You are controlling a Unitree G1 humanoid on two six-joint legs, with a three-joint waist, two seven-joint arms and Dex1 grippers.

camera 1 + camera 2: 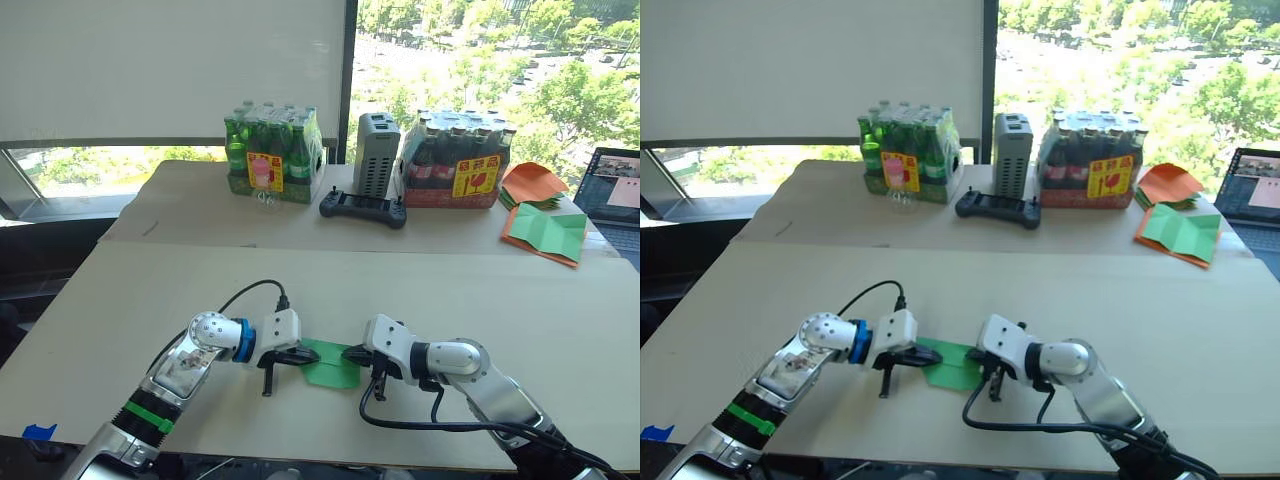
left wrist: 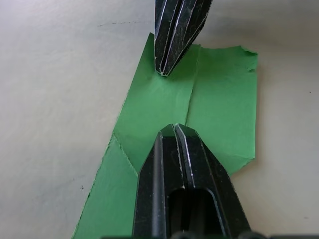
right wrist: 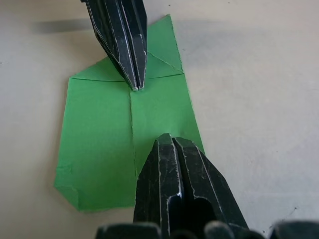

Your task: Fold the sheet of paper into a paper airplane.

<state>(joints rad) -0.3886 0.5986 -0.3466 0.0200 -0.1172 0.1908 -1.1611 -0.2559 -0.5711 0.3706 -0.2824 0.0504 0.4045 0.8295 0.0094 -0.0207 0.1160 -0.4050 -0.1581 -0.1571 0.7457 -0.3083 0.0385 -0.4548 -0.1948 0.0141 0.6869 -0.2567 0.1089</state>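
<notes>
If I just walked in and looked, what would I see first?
Probably the bright green sheet of paper, partly folded, lying on the table close to the robot. The left hand and the right hand point at each other with fingers shut, tips over the paper's middle crease. At the far side, by the window, stand two packs of bottles, one green, one dark.

Office or lab, laptop (image 1: 612, 195), window (image 1: 490, 70)

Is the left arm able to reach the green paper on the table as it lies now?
Probably yes. The left end effector is already at the edge of the sheet of paper, fingers shut, with bare table around it and nothing between them.
</notes>
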